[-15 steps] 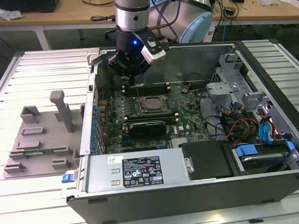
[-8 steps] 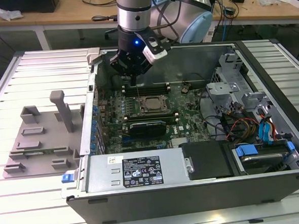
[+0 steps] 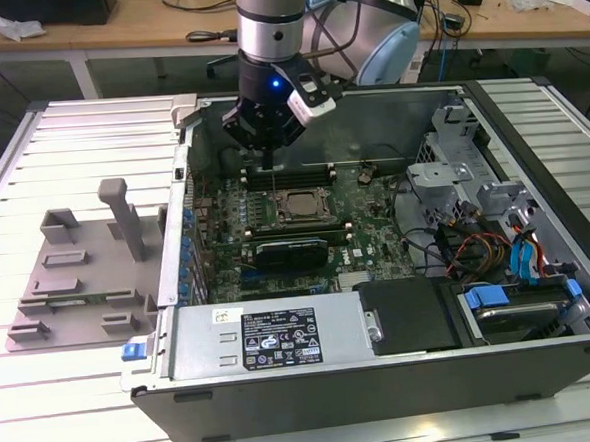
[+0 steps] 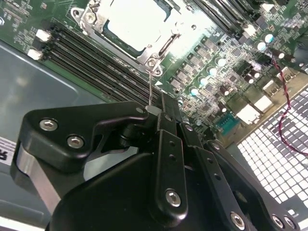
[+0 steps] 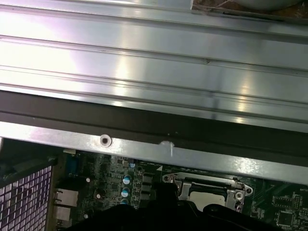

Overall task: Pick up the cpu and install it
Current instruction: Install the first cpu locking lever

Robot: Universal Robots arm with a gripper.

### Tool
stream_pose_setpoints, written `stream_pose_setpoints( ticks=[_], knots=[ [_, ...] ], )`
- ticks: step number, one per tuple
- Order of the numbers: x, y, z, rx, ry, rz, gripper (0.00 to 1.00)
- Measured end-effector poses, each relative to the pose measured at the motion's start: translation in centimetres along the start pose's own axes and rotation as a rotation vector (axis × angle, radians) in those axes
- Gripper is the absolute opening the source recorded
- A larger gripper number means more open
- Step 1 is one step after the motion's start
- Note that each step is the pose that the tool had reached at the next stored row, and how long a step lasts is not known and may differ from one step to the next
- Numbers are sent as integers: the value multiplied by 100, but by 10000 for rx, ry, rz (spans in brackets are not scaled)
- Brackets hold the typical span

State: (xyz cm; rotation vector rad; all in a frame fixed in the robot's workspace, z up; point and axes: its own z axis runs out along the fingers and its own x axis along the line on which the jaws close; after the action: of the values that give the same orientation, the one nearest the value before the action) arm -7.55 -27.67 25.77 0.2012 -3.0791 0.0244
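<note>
With my gripper (image 3: 267, 133) hovering just behind the socket (image 3: 291, 205), fingers pinched together and holding nothing, the cpu (image 4: 132, 21) looks already seated in the frame. I'd keep vertical, clear of that thin latch lever (image 4: 151, 89).

The cpu (image 4: 132, 21) is seen with a bright, smooth metal top, seated within a polished metal socket frame (image 4: 159, 50). The tool (image 4: 153, 109) is finished in matt black, fixed with shiny steel screws. The motherboard (image 3: 376, 231) is presented as green laminate. The counter (image 3: 75, 385) is formed of ribbed, satin aluminium. The tray (image 3: 74, 285) is moulded in dull grey plastic. The case (image 3: 315, 390) is sheet metal, painted dark grey.
</note>
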Motion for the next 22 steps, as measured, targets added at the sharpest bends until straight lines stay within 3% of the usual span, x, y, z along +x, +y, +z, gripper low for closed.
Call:
stream_pose_setpoints(
  ticks=[2, 10, 13, 15, 19, 22],
  knots=[
    [-48, -6, -2, -1, 8, 1, 11],
    [-135, -18, -7, -1, 19, 2, 11],
    [-140, -18, -5, 24, 22, 19, 11],
    [-140, -20, -5, 118, 37, 110, 11],
    [-141, -22, 18, 96, 46, 515, 11],
    [-143, -25, 77, 88, 56, 593, 11]
  ],
)
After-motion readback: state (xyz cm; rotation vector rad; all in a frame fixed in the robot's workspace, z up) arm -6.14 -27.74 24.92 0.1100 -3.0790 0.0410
